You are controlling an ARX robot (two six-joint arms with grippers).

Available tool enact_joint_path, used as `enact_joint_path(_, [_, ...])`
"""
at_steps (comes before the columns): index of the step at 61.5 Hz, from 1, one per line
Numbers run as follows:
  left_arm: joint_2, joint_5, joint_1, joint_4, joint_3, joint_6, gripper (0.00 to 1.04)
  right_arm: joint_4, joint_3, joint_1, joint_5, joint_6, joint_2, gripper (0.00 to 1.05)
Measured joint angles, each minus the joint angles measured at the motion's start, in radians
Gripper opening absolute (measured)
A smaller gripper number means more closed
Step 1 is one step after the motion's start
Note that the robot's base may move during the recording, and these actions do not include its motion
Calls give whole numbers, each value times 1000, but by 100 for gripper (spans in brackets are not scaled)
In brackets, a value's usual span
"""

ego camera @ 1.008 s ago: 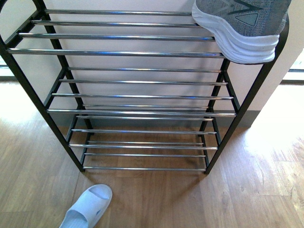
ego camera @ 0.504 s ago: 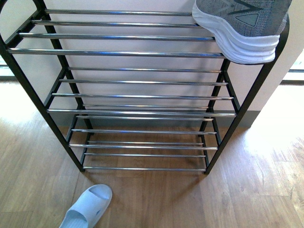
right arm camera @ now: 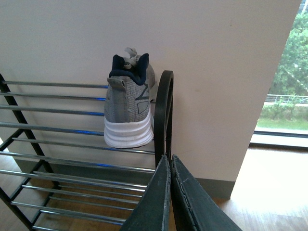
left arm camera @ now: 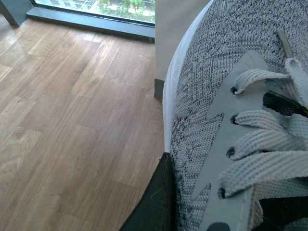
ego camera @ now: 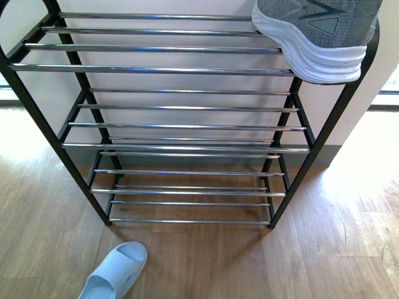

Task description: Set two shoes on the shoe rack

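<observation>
Now sneaker (ego camera: 312, 28) rests on rack (ego camera: 156, 69).

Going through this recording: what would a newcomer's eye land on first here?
A grey sneaker sits on the right end of the rack's top tier, heel facing out. A pale blue slipper lies on the wood floor in front of the rack, toward its left. Sneaker laces fill the left wrist view, close up.
</observation>
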Motion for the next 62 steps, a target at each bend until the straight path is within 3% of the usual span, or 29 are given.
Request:
enact_joint_path(5, [0, 0, 0, 0, 0, 0, 3, -16, -21, 19, 20, 0, -37, 2])
enact_joint_path(10, [0, 0, 0, 0, 0, 0, 3, -38, -38, 89, 112, 0, -72, 2])
enact_joint_path(16, [0, 0, 0, 0, 0, 0, 3, -58, -52, 127, 118, -1, -110, 2])
enact_joint_path(62, [0, 0, 0, 0, 0, 0, 3, -195, -104, 132, 130, -2, -325, 2])
